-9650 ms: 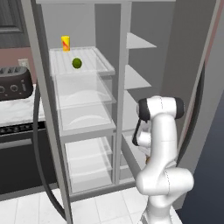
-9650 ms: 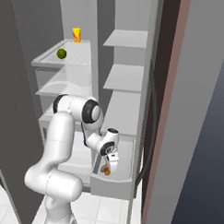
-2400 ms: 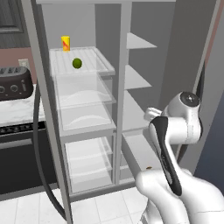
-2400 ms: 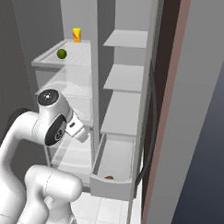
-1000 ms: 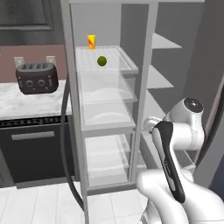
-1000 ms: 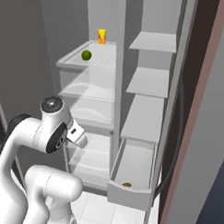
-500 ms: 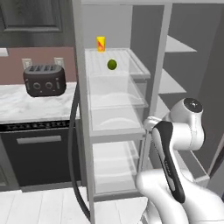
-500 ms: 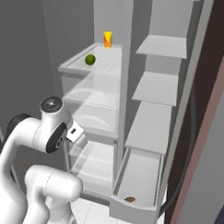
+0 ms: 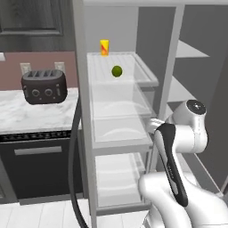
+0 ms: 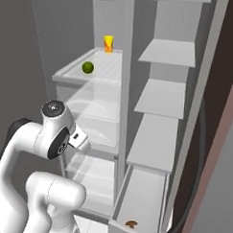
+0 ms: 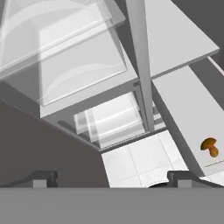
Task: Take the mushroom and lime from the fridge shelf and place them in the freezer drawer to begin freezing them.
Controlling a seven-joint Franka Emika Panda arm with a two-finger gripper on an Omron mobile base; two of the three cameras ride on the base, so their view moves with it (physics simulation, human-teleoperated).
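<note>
Nearest you, the two-finger gripper (image 11: pixel 109 179) shows as two small dark tips at the bottom of the hand view, set wide apart with nothing between them. In the base views the white arm is folded close to its own body, in front of the open fridge.

Just beyond, low down, the shallow pale grey freezer drawer (image 10: pixel 120 205) stands pulled out. The tiny mushroom with a dark brown cap and tan-orange stem (image 10: pixel 130 224) lies inside it, close to the drawer's front wall; you also see it in the hand view (image 11: pixel 210 146).

Farther up and back, the small round dark green lime (image 9: pixel 116 71) sits on the wide translucent whitish fridge shelf (image 9: pixel 144 76), near its front edge. A yellow cup with a red mark (image 9: pixel 104 47) stands at that shelf's back edge, well apart from the lime.

Off to the left, a dark toaster (image 9: pixel 43 86) rests on a marbled white counter (image 9: pixel 18 116).
</note>
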